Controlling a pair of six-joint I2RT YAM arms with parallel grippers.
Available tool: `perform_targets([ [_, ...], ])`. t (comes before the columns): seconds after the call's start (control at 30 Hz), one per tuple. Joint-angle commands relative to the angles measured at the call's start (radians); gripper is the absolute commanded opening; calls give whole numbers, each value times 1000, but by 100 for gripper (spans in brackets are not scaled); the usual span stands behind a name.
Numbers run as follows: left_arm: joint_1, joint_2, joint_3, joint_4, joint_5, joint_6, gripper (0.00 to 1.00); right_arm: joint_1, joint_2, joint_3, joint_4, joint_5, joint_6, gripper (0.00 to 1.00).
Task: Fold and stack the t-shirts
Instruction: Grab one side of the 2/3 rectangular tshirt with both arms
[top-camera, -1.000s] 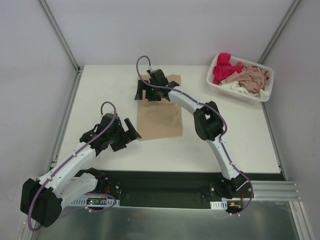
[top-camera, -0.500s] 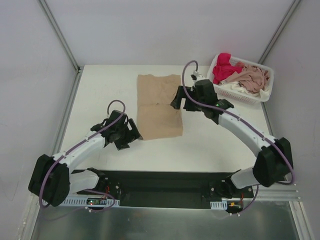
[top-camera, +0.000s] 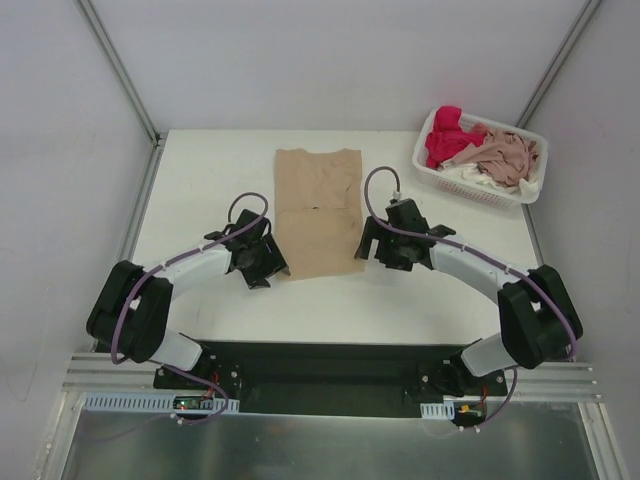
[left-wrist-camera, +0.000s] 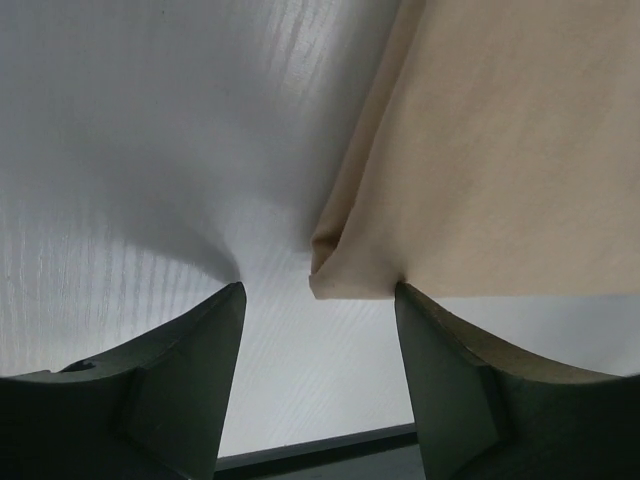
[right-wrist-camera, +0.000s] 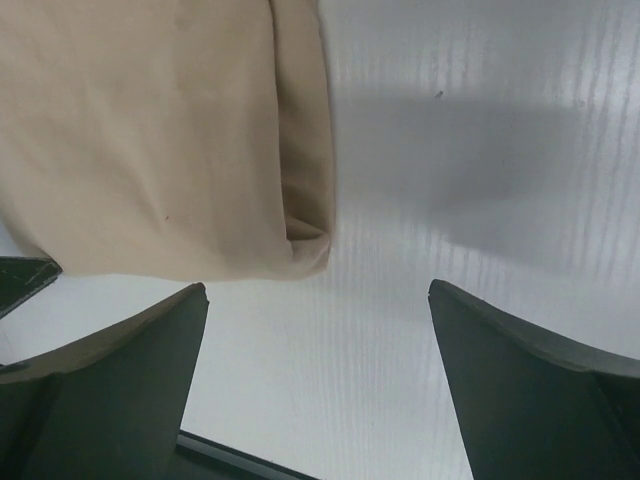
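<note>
A tan-beige t-shirt (top-camera: 318, 210), folded into a long strip, lies flat on the white table (top-camera: 200, 180). My left gripper (top-camera: 272, 268) sits low at its near left corner. In the left wrist view that corner (left-wrist-camera: 345, 275) pokes between the parted jaws of the left gripper (left-wrist-camera: 320, 288), and the right finger (left-wrist-camera: 450, 370) touches the hem. My right gripper (top-camera: 368, 248) stands at the near right corner, jaws wide. The right wrist view shows the folded corner (right-wrist-camera: 300, 245) just ahead of the right gripper (right-wrist-camera: 318, 288), not between its fingers.
A white lattice basket (top-camera: 432, 166) at the far right holds a bright red-pink shirt (top-camera: 447, 135), a dusty pink one (top-camera: 505, 155) and a white one (top-camera: 468, 175). Grey walls with metal rails close in the table's sides.
My right arm swung from the shirt's far edge back to its near right corner. My left arm slid up to the near left corner and its jaws narrowed.
</note>
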Motion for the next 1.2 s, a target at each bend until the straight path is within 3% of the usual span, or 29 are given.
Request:
perform_targets([
  [0.0, -4, 70, 38, 19, 16, -1, 60, 0, 73, 16, 68, -28, 74, 95],
  [0.13, -4, 86, 34, 24, 7, -2, 54, 2, 149, 32, 74, -19, 86, 88],
  [0.47, -4, 126, 9, 42, 36, -12, 26, 8, 194, -45, 166, -105, 134, 36],
  [0.6, -4, 146, 5, 47, 43, -10, 0, 11, 205, -60, 177, -107, 135, 19],
  [0.67, -5, 134, -2, 48, 50, -7, 0, 11, 205, -70, 183, -120, 134, 6],
  [0.73, -7, 109, -28, 48, 53, -4, 0, 11, 183, -99, 186, -125, 126, 1],
  [0.9, -33, -76, -167, 48, 36, -25, 0, 23, 73, -207, 184, -202, 83, 1],
  [1.0, -103, -205, -241, 48, 27, -76, 0, 42, -46, -289, 157, -257, 71, 1],
  [1.17, -261, -436, -362, 39, 10, -192, 0, 173, -220, -352, -39, -163, 71, 1],
])
